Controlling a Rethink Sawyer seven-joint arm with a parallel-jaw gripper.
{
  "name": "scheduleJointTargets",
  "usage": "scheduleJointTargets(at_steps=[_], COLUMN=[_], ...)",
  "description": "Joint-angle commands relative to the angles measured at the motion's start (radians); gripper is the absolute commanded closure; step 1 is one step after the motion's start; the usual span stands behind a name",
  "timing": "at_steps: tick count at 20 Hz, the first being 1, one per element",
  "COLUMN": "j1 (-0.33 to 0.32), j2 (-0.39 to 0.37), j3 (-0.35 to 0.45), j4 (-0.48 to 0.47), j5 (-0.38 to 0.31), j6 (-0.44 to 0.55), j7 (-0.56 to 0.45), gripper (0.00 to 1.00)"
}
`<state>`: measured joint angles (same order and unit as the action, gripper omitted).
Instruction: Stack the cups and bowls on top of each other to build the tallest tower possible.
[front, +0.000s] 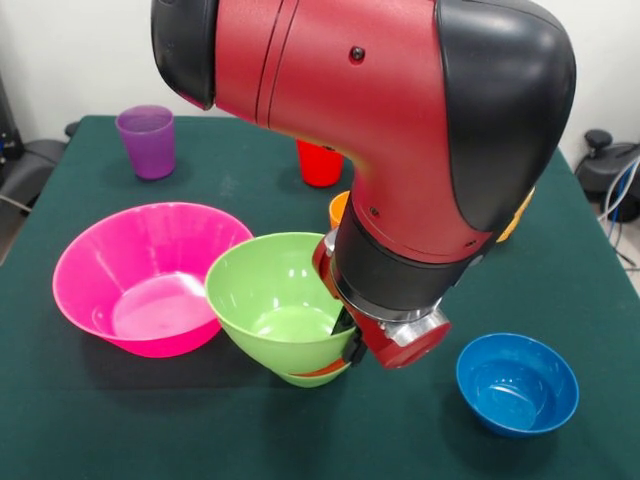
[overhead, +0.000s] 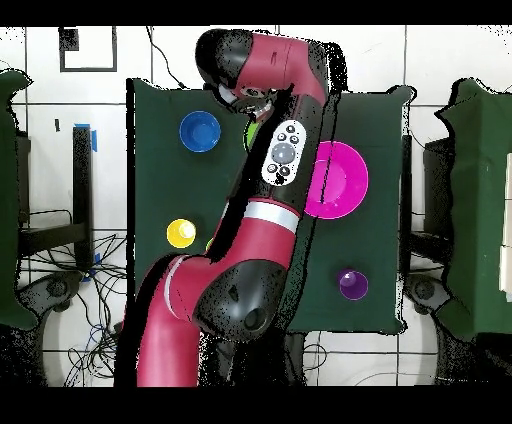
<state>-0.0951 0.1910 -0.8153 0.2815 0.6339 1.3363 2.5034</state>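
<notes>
Our arm (front: 400, 150) fills most of the front view, bent down over the middle of the green table (front: 100, 430). It partly hides the gripper: the fingers show, closed on the rim of the large green bowl, so we're holding that bowl.

Pink bowl (front: 140, 275) sits upright on the table, apparently just touching the green one, open side up, still separate. As the widest piece, it's probably the base for later.

Large green bowl (front: 275, 300) is tilted toward the camera and rides on a smaller green bowl (front: 310, 378), with an orange-red rim (front: 318, 370) sandwiched between them. That's the tower so far, nested rather than rim-down, so it gains little height.

Blue bowl (front: 517, 383) stands alone, well apart from the tower, upright and easy to reach.

Cups are parked at the far side, out of the work area: purple cup (front: 146, 141), red cup (front: 319, 165), orange cup (front: 339, 208) half hidden behind the arm. Yellow cup (overhead: 181, 233) shows clearly only from overhead. None stacked yet.
</notes>
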Motion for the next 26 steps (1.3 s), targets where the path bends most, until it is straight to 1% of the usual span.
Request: scheduleJointTargets(at_steps=[1,5,9,16,21,24,26], j1=[0.017,0.016,0.015,0.018,0.021,0.026,0.024], j2=[-0.052,-0.057,-0.044,-0.06,-0.037,-0.018,-0.008], j3=[0.068,0.065,0.06,0.068,0.073,0.081,0.076], j4=[0.078,0.068,0.052,0.062,0.054,0.054,0.04], j5=[-0.037,-0.03,-0.028,-0.026,-0.015,-0.008,0.002], j6=[0.12,0.14,0.151,0.167,0.132,0.086,0.087], j7=[-0.037,-0.039,-0.043,-0.035,0.005,0.042,0.056], gripper=[1.0,1.0,1.0,1.0,1.0,1.0,1.0])
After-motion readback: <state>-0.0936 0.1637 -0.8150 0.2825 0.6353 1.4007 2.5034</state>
